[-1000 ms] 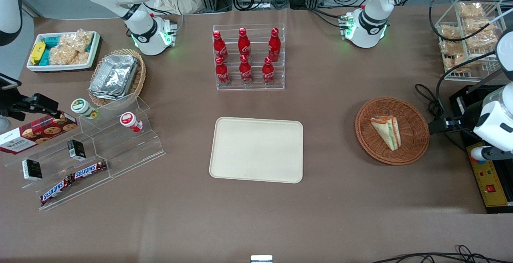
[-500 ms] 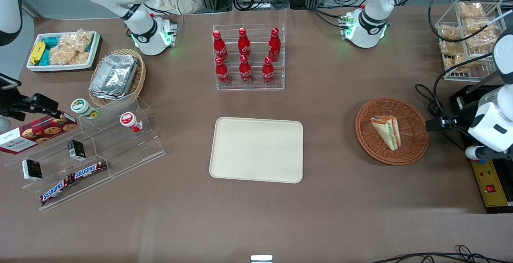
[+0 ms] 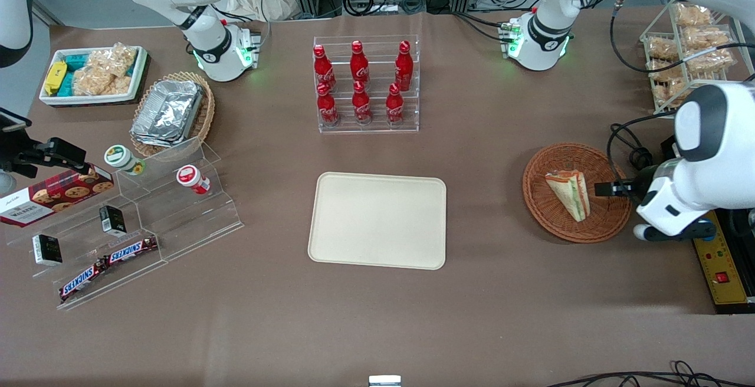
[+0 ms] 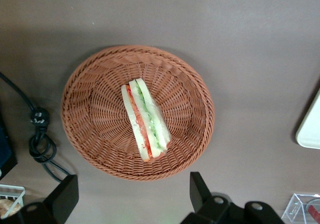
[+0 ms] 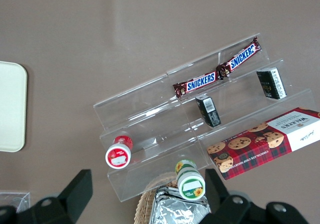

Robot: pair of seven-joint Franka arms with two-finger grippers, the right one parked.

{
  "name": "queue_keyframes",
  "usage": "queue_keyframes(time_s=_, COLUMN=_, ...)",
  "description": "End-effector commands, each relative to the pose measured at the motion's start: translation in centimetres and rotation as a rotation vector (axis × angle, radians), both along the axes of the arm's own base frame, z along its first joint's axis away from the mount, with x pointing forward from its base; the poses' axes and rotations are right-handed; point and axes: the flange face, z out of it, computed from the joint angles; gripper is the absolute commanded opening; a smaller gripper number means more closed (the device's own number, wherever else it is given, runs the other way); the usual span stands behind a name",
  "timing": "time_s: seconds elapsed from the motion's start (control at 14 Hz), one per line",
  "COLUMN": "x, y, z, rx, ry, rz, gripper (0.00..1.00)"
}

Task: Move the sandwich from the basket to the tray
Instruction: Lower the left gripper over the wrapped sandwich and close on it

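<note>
The sandwich (image 3: 569, 193), a white-bread wedge with green and orange-red layers, lies in the round reddish-brown wicker basket (image 3: 548, 228). In the left wrist view the sandwich (image 4: 145, 119) lies across the middle of the basket (image 4: 90, 134). The left arm's gripper (image 3: 610, 189) hovers over the basket's rim at the working arm's end, above the sandwich's level. It is open and empty, with its black fingers (image 4: 65, 199) spread wide just outside the rim. The cream tray (image 3: 377, 220) lies flat mid-table, and its corner shows in the left wrist view (image 4: 310, 124).
A clear rack of red bottles (image 3: 365, 83) stands farther from the camera than the tray. Black cables (image 3: 628, 145) and a yellow-and-black control box (image 3: 722, 269) lie beside the basket. A wire rack of snacks (image 3: 690, 51) stands at the working arm's end.
The left arm has swung in from the working arm's end of the table toward the basket. Its open gripper now reaches over the basket's rim. The sandwich has not moved.
</note>
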Motion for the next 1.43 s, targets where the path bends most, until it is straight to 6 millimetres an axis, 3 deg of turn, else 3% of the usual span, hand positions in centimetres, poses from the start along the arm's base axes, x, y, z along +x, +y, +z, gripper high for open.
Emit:
queue_keyframes(time_s=0.0, x=-1.1, y=0.1, z=-2.4, rx=0.009, ry=-0.023, rz=0.063, gripper=0.99)
queue_keyframes(time_s=0.29, x=-2.9, y=-0.1, z=-9.6, rx=0.05, ry=-0.07, rz=0.203, gripper=0.99)
queue_keyframes(time_s=0.57, x=-3.6, y=0.0, z=-12.7, rx=0.059, ry=-0.033, rz=0.231, gripper=0.99)
queue_keyframes(time_s=0.86, x=-6.1, y=0.7, z=-17.3, rx=0.059, ry=-0.061, rz=0.262, gripper=0.98)
queue_keyframes(time_s=1.21, x=-7.1, y=1.1, z=-20.0, rx=0.06, ry=-0.064, rz=0.269, gripper=0.93)
queue_keyframes(time_s=1.36, x=-7.2, y=1.1, z=-19.9, rx=0.059, ry=-0.066, rz=0.272, gripper=0.77)
